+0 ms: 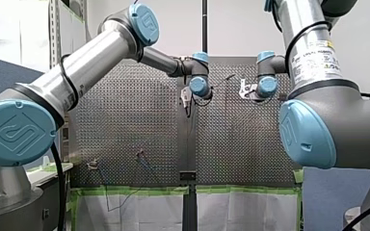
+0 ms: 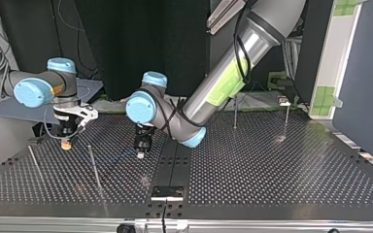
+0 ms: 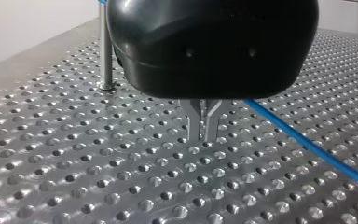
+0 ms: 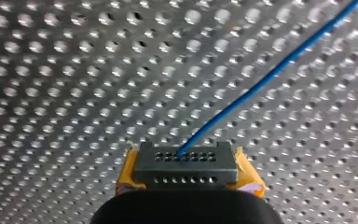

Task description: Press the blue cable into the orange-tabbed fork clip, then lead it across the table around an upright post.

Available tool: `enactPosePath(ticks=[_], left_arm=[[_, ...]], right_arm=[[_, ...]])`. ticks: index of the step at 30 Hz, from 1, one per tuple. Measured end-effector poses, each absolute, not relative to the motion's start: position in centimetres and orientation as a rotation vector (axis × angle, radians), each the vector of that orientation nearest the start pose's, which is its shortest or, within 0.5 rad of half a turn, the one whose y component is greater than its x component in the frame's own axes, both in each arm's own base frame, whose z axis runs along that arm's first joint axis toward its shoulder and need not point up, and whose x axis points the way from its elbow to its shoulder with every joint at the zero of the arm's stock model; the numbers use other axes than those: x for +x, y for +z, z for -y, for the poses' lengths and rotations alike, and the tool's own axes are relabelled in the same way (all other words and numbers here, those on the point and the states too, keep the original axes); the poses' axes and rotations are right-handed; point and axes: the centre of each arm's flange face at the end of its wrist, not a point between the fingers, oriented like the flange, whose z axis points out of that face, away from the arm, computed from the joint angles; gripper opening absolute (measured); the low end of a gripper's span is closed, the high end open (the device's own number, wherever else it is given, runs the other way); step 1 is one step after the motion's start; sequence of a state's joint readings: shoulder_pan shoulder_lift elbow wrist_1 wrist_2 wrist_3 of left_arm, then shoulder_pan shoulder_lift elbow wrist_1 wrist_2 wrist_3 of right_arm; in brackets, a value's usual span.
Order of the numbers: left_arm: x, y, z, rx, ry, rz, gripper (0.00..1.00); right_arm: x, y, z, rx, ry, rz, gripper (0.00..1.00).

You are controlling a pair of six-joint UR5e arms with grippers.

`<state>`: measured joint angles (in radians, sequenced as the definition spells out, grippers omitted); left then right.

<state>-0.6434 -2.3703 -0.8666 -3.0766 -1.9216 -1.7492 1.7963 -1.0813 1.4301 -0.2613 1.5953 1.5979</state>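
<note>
Perforated grey metal table [image 1: 125, 134] under my tools, holes catching pale glints. Front view: plain white wall [image 1: 231, 29] beyond table, slotted metal shelf upright [image 1: 54, 29] at left, dark blue panel [image 1: 0, 72] below it. Green tape strip [image 1: 135, 191] along table's lower edge, white sheets [image 1: 139, 211] under that (two pieces, slightly creased). Top view: black curtain [image 2: 141, 43] behind table, white board with green tape squares [image 2: 337, 53] at right.

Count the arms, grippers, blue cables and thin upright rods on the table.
Arms: 2, my left arm and my right arm
Grippers: 2, my left gripper and my right gripper
Blue cable: 1
Thin upright rods: 4
Total: 9
</note>
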Motion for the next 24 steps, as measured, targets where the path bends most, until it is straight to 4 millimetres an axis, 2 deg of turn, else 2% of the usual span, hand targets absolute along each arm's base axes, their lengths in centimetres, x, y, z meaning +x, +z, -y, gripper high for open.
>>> enactPosePath(ticks=[1,2,3,4,6,19,24], left_arm=[[57.0,31.7,55.1,0.103,-0.354,-1.605,0.31],[57.1,31.7,55.1,0.105,-0.352,-1.601,0.47],[57.0,31.7,55.2,0.109,-0.349,-1.599,0.78],[57.0,31.7,55.2,0.114,-0.344,-1.596,0.78],[57.0,31.8,55.2,0.120,-0.333,-1.593,1.00],[56.6,31.7,55.2,0.178,-0.272,-1.611,1.00],[56.4,31.6,55.2,0.188,-0.267,-1.620,1.00]], right_arm=[[27.4,29.0,61.2,1.418,1.321,1.190,0.00],[27.4,28.8,61.1,1.417,1.323,1.189,0.00],[27.5,28.4,60.9,1.418,1.323,1.189,0.00],[27.5,28.1,60.8,1.415,1.324,1.189,0.00],[27.6,27.6,60.6,1.413,1.326,1.186,0.00],[27.8,23.8,60.4,1.448,1.284,1.216,0.00],[27.6,21.0,60.3,1.469,1.257,1.240,0.00]])
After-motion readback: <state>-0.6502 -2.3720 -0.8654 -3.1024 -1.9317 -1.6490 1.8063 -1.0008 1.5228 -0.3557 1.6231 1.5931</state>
